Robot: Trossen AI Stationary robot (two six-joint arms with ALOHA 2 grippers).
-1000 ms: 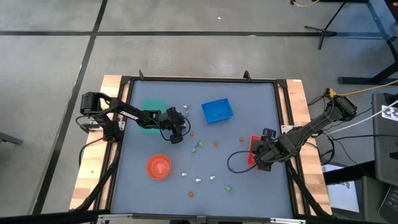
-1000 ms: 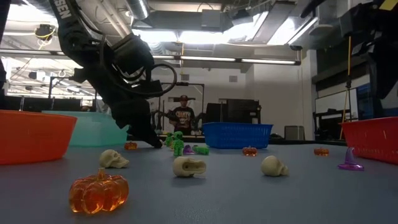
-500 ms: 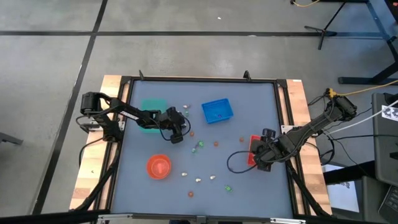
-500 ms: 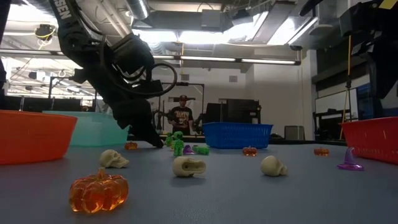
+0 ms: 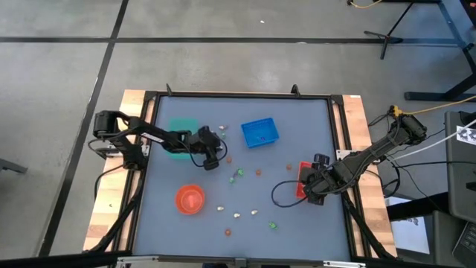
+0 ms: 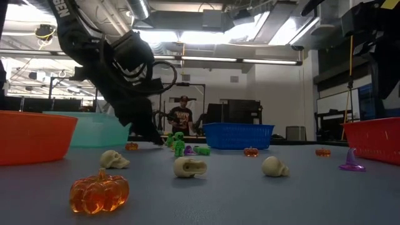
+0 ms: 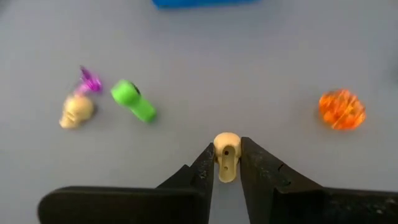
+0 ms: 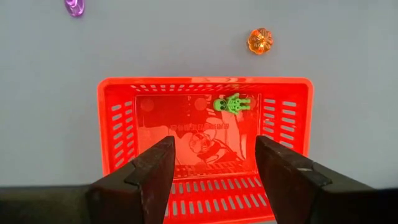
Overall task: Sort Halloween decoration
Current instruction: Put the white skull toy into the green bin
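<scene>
Tabletop (image 5: pixel 297 126): plain grey-blue, light wood strips at both sides.
Red tray (image 8: pixel 118 124): bright red, slotted walls.
Figure in red tray (image 8: pixel 231 104): green.
Blue tray (image 5: pixel 259 132): solid blue.
Teal tray (image 5: pixel 178 128): teal-green.
Bowl (image 5: pixel 190 199): orange.
Skull in left pincer (image 7: pixel 227 155): cream.
Loose skull (image 7: pixel 76 112): cream.
Pumpkin (image 7: pixel 341 109): translucent orange.
Hat (image 7: pixel 90 79): purple.
Pincer fingers (image 8: pixel 155 174): dark.

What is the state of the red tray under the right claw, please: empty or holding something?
Holding something: one green figure lies inside the red tray, near a corner. The right claw hangs open above the tray.
</scene>
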